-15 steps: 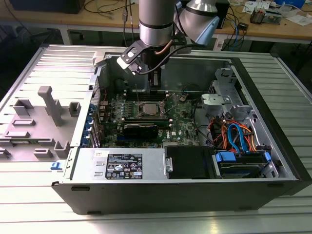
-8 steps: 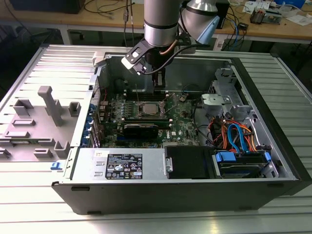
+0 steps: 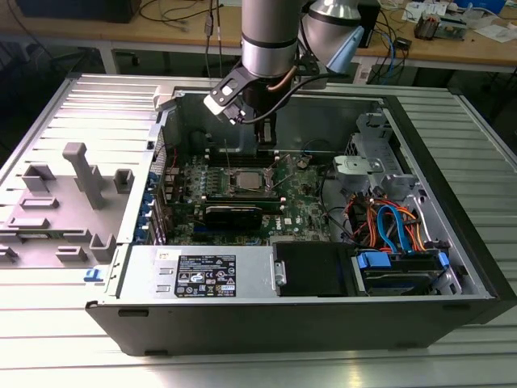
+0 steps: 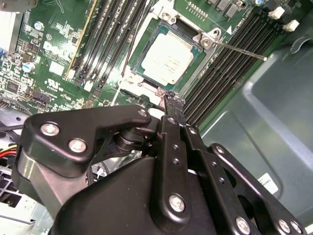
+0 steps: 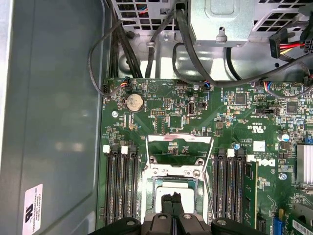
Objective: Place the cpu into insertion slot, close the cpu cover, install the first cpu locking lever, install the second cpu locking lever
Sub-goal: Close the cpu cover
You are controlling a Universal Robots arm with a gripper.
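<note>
The cpu (image 4: 168,61) lies flat in the socket on the green board, silver top up; the insertion slot's contact field is hidden under it. The cpu cover (image 4: 188,73) stands open as a thin metal frame beside the chip, its silver hinge plate (image 5: 176,171) showing in the first wrist view. One thin locking lever (image 4: 237,50) sticks out away from the socket, and one wire lever stands up beside it. My gripper (image 4: 172,100) is shut with nothing in it, tips together just above the socket's edge (image 5: 171,197). From the exterior view it hangs over the board (image 3: 266,137).
Black memory slots (image 4: 222,63) flank the socket on both sides. A coin battery (image 5: 134,102), cables and a drive cage (image 3: 371,166) lie beyond. The case wall (image 5: 54,122) is close by. A power supply (image 3: 202,271) sits at the front, a grey fixture (image 3: 77,174) outside the case.
</note>
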